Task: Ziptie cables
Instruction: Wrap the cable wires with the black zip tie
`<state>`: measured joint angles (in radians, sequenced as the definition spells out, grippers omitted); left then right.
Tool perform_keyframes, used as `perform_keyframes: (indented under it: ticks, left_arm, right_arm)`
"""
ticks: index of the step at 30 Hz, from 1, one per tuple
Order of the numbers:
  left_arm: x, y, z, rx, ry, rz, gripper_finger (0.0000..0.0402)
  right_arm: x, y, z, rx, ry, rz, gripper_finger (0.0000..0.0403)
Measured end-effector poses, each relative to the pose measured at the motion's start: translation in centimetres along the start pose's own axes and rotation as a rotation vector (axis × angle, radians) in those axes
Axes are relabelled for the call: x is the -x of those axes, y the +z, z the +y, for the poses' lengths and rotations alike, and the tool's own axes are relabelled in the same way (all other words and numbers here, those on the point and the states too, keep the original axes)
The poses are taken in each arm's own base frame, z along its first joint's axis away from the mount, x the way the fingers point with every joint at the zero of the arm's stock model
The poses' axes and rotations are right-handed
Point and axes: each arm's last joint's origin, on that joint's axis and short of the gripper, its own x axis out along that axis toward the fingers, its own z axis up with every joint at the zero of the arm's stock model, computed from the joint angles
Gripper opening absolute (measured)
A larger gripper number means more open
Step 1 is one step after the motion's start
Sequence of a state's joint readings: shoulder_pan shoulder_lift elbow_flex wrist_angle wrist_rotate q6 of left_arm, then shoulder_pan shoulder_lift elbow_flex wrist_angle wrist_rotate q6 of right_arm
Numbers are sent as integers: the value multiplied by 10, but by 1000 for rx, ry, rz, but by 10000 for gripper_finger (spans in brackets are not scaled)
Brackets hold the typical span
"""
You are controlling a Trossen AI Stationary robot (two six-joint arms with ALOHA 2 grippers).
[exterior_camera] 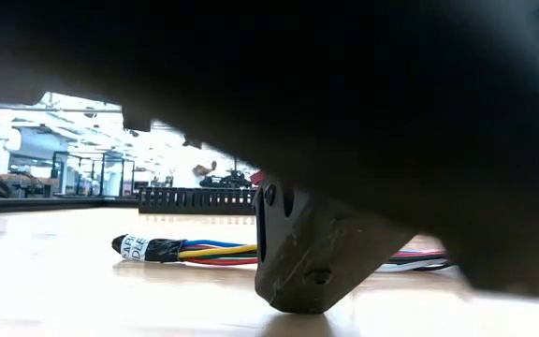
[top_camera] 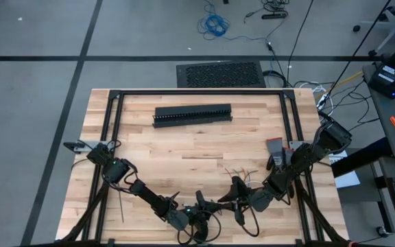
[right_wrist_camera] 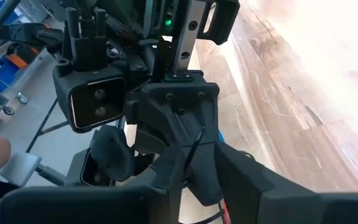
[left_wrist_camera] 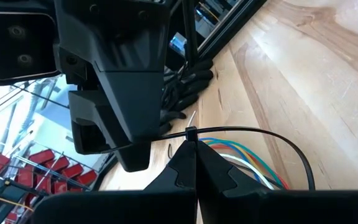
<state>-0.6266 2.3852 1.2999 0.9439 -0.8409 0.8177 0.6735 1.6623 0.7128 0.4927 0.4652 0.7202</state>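
Both grippers meet at the worktop [top_camera: 184, 147] near edge, over the cables [exterior_camera: 218, 250].

Left gripper [left_wrist_camera: 196, 163] fingers clenched on a ziptie [left_wrist_camera: 247, 131] looped above the cables; right gripper [right_wrist_camera: 194, 163] is closing on its tail.

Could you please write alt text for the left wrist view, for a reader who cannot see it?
The left hand, fingers shut, pinches a thin black ziptie that loops over coloured cables on the wooden table. The right hand looms close opposite, at the ziptie's other end.
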Motion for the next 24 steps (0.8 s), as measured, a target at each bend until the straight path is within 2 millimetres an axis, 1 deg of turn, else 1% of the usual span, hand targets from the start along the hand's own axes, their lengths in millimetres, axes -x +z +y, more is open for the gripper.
perform_keyframes:
  ticks: [9,24]
  left_arm:
    - [-2,-2,1,1,1,3,0]
    - [-3,-2,2,1,4,6,0]
  right_arm:
    - [0,0,1,-3,14,5,49]
    - [0,0,2,-7,29,7,3]
